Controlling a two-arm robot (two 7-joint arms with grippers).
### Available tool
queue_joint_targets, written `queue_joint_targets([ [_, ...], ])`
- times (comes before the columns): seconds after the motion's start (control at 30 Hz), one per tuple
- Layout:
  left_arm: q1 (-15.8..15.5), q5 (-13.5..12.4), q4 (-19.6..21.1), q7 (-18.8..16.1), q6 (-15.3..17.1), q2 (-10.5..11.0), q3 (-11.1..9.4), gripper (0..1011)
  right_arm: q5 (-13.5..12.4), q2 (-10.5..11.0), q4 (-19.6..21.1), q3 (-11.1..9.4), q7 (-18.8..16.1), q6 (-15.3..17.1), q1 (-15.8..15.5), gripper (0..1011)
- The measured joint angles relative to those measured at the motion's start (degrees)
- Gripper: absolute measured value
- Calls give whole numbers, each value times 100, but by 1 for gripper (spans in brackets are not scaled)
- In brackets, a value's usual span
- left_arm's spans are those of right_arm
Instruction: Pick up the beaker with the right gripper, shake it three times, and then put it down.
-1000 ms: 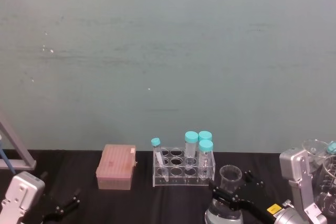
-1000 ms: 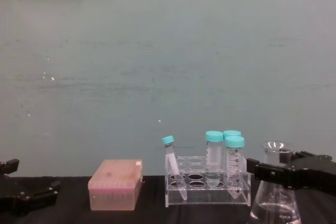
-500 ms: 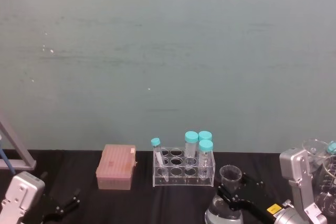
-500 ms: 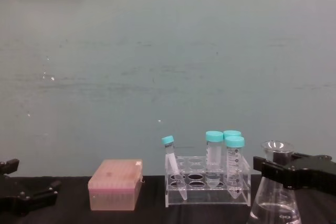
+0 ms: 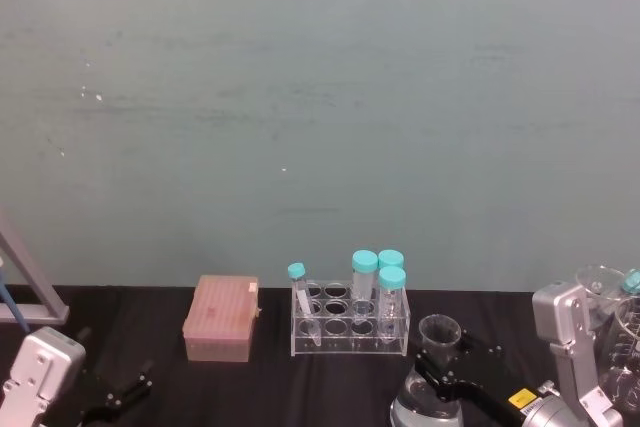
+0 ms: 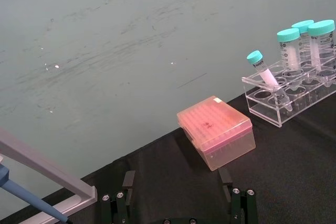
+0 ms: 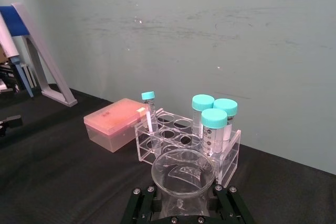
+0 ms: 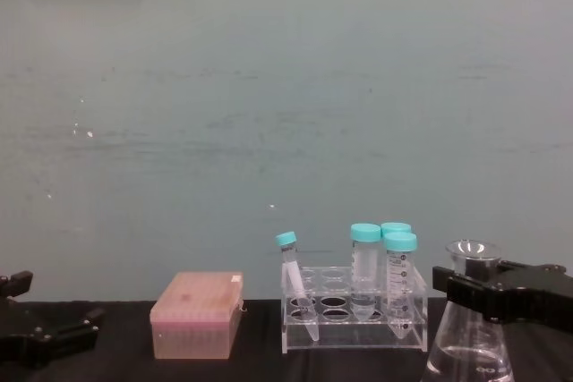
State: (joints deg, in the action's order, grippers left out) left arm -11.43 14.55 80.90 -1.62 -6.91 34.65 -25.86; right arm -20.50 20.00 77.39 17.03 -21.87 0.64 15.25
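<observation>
Drawn together since a second ago, fingers of the right gripper (image 8: 472,296) are clamped on the neck of the conical flask (image 8: 467,357), held upright just right of the tube rack (image 8: 354,330). The left gripper (image 6: 178,209) is parked low left, fingers apart.

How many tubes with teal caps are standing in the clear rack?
4. A thin tube leans at the rack's left end; three wider tubes stand upright toward its right end.

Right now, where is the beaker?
The beaker is low right in the head view, in front and right of the tube rack, its neck held by the right gripper.
</observation>
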Motion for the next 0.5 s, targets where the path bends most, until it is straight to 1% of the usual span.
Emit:
queue_joint_targets([
  [0.2,0,0,0,0,0,0,0,1000,0,0,0,0,0,0,0,450],
  [0.37,0,0,0,0,0,0,0,1000,-19,36,41,-13,-67,-7,-28,450],
  [0.5,0,0,0,0,0,0,0,1000,-123,73,168,-81,-102,59,-33,450],
])
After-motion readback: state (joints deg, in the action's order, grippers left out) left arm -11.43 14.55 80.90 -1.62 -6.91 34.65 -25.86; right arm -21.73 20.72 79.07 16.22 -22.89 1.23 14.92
